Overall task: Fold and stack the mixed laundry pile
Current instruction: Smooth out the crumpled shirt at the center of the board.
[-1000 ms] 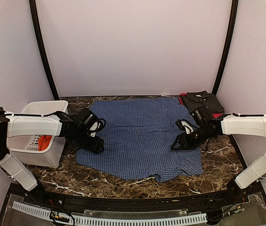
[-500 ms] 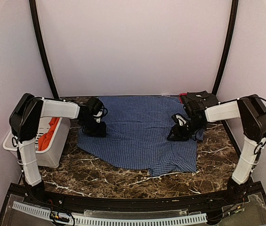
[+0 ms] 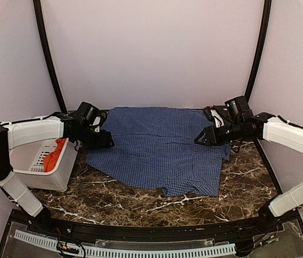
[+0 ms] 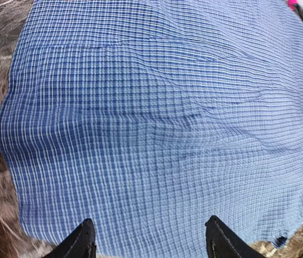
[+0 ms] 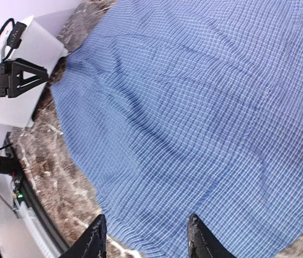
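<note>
The blue-and-white checked shirt (image 3: 157, 153) lies spread flat across the middle of the marble table, and it fills the left wrist view (image 4: 157, 123) and the right wrist view (image 5: 205, 107). My left gripper (image 3: 106, 141) hovers at the shirt's left edge, open, with only cloth showing below its jaws (image 4: 151, 244). My right gripper (image 3: 201, 141) hangs over the shirt's right side, also open and holding nothing (image 5: 146, 242). The orange-red shirt (image 3: 55, 155) lies bunched inside the basket.
A white slotted basket (image 3: 44, 177) stands at the table's left edge, under my left arm. A dark folded garment with a red edge (image 3: 209, 110) lies at the back right, mostly hidden by my right arm. Black frame posts (image 3: 48, 59) rise at both back corners.
Both grippers have moved away from the near edge toward the back along the shirt's sides. The shirt has shifted slightly backward and its front hem has changed shape.
</note>
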Tool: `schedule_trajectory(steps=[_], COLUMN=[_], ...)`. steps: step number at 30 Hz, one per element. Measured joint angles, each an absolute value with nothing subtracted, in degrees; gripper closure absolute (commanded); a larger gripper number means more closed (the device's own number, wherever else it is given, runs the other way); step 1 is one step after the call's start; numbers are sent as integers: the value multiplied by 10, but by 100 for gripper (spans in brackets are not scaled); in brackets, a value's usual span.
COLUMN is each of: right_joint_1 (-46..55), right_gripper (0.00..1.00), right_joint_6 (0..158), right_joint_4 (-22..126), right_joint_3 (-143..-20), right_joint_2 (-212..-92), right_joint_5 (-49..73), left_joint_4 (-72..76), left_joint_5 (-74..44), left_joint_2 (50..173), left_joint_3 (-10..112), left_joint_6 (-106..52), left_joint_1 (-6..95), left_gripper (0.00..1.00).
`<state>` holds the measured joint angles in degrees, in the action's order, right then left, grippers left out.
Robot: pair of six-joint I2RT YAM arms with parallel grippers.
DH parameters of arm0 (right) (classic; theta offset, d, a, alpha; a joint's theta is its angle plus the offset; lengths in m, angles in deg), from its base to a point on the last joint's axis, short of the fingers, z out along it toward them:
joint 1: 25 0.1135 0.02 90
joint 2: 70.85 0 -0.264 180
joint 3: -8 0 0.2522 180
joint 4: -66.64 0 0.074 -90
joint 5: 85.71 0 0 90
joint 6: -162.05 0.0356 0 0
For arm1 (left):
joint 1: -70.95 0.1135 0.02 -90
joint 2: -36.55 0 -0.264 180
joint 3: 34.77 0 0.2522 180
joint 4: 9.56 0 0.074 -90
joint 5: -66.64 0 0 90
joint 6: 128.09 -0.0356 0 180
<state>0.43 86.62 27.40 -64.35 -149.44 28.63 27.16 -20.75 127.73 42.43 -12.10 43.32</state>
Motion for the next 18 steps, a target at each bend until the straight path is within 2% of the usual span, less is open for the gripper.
schedule_trajectory(steps=[4,9,18], right_joint_1=[55,108,174], right_gripper=[49,49,41], right_joint_6=[944,1025,1072], right_joint_4=[265,224,170], right_joint_3=[-558,-449,-455], right_joint_2=[-1421,-1398,-1462], right_joint_5=[273,237,112], left_joint_4=[267,275,300], left_joint_5=[-206,-210,-217], left_joint_2=[1205,1192,1191], left_joint_3=[362,300,252], left_joint_6=[-74,1,136], left_joint_1=[395,349,324], left_gripper=[30,31,30])
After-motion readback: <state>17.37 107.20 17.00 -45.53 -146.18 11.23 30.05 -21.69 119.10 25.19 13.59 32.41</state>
